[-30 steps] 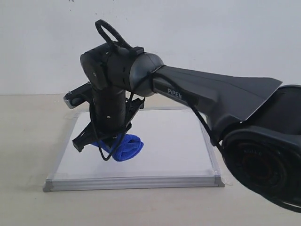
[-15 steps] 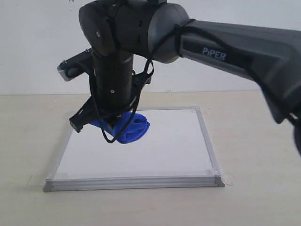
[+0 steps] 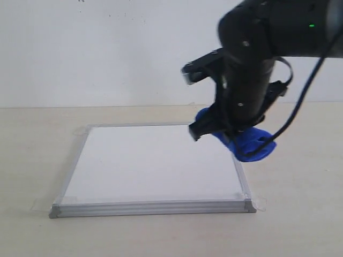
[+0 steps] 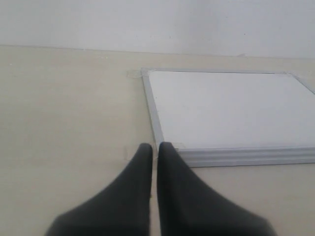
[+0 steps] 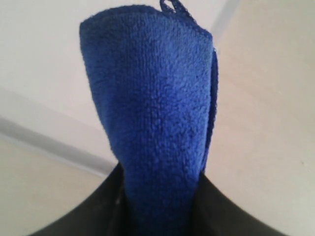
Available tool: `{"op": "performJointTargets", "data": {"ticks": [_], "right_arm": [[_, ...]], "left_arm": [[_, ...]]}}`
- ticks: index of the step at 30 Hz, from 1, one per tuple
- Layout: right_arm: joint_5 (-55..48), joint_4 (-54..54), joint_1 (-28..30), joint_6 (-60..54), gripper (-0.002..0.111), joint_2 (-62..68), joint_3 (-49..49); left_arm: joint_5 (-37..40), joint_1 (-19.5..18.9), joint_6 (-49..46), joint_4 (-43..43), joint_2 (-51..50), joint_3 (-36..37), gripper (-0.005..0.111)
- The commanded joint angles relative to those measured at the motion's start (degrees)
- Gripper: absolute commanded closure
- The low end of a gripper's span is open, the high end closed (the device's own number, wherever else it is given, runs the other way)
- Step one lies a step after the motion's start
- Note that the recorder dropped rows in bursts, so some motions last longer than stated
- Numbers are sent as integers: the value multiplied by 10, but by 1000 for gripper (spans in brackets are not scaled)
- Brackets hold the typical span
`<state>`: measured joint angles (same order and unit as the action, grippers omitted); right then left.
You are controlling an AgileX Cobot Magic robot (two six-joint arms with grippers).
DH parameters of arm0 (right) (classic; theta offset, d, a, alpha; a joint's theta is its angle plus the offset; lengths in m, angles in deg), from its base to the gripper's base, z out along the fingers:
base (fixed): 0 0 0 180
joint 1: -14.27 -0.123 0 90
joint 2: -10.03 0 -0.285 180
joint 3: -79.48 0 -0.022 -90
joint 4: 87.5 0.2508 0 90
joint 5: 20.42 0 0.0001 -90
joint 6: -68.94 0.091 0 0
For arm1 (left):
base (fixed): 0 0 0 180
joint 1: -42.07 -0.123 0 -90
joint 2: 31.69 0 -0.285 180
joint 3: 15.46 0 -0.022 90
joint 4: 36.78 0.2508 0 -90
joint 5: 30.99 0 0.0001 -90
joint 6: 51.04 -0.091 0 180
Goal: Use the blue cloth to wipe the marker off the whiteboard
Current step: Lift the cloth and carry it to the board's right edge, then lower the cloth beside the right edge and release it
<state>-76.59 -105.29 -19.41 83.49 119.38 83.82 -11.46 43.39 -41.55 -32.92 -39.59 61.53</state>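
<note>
The whiteboard lies flat on the beige table; its surface is plain white and no marker line shows on it. My right gripper hangs above the board's right edge, shut on the blue cloth, which bulges out below and to the right of it. In the right wrist view the blue cloth fills the space between the fingers, with the board's frame behind. My left gripper is shut and holds nothing, low over the table by the near corner of the whiteboard.
A beige table runs out on all sides of the board, with a white wall behind. Clear tape sticks out at the board's corners. The right arm's black cable loops beside the cloth.
The right arm has lifted the cloth off the board's left part and swung it across to the board's right edge. The board's surface stays plain white.
</note>
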Motion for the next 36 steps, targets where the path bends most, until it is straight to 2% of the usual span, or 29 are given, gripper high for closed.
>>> {"op": "performJointTargets", "data": {"ticks": [1,5,8,14,22,25,31,33,36], "right_arm": [[71,-10,90,62,109,-19,-68],[158,-11,135,95,109,18,-103],[227,-42,138,137,109,85,-100],[227,-118,138,224,109,173,-40],[243,-124,138,224,108,212,-20],[229,-124,138,220,97,212,-20],[223,-118,137,220,54,212,-20],[220,-111,137,214,49,210,-20],[211,-102,137,206,49,201,-20]], "left_arm": [[-2,3,-1,0,1,2,103],[-2,3,-1,0,1,2,103],[-2,3,-1,0,1,2,103],[-2,3,-1,0,1,2,103],[-2,3,-1,0,1,2,103],[-2,3,-1,0,1,2,103],[-2,3,-1,0,1,2,103],[-2,3,-1,0,1,2,103],[-2,3,-1,0,1,2,103]]}}
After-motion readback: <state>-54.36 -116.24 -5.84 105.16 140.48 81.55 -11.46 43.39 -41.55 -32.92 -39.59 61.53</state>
